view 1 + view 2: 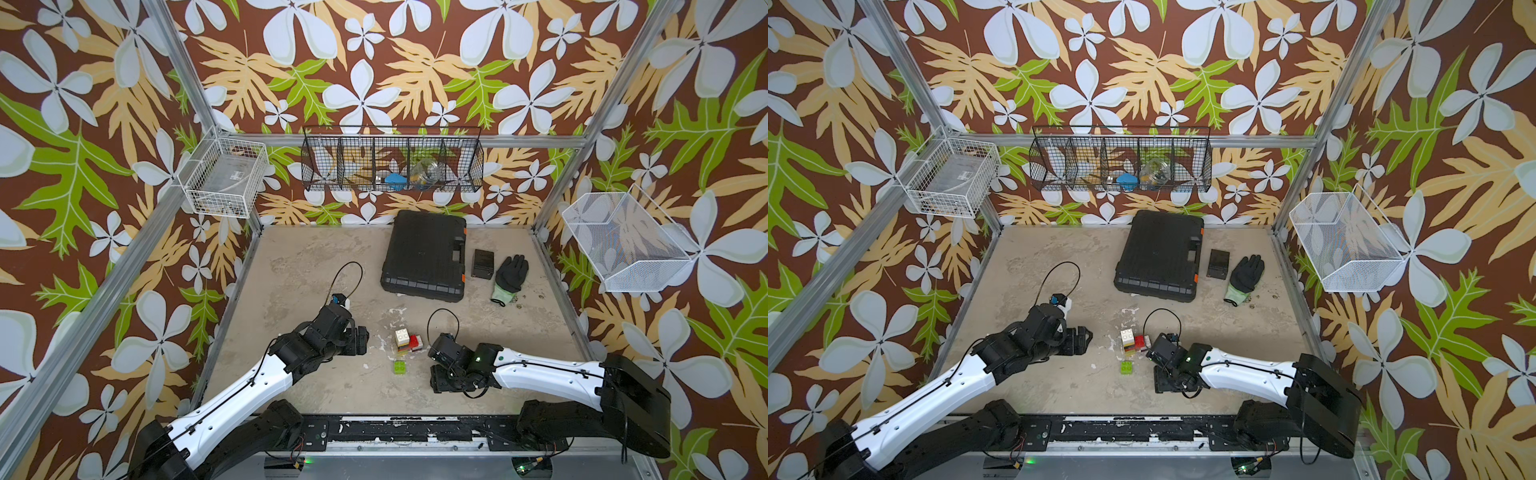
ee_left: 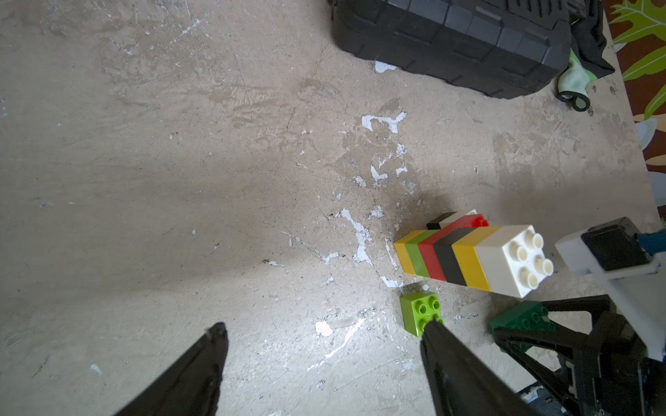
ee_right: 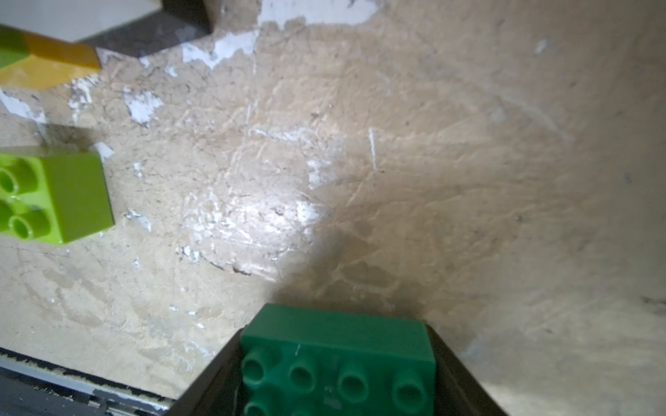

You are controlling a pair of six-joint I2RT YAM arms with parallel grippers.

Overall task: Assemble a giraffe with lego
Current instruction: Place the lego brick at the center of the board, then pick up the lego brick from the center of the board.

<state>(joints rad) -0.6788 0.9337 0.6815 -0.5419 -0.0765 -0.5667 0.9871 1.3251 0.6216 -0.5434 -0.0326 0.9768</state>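
The giraffe [image 1: 404, 338], a striped stack, stands upright near the middle of the table [image 1: 316, 266]. Its long axis is vertical and its white studded top faces up. Its red brick [image 1: 414, 341] juts toward 3 o'clock, at the right claw [image 3: 335, 371]. That claw sits near the stack, at 4 o'clock from it, clamped on a dark green brick [image 3: 337, 335]. The brick's long axis runs from finger to finger, with its studs toward the wrist camera. A lime brick [image 1: 401, 367] lies studs up just beside the stack at 6 o'clock. The left claw [image 2: 324, 327] hangs wide and empty at 9 o'clock, apart from the stack. In its wrist view one fingertip [image 2: 438, 336] overlaps the lime brick.
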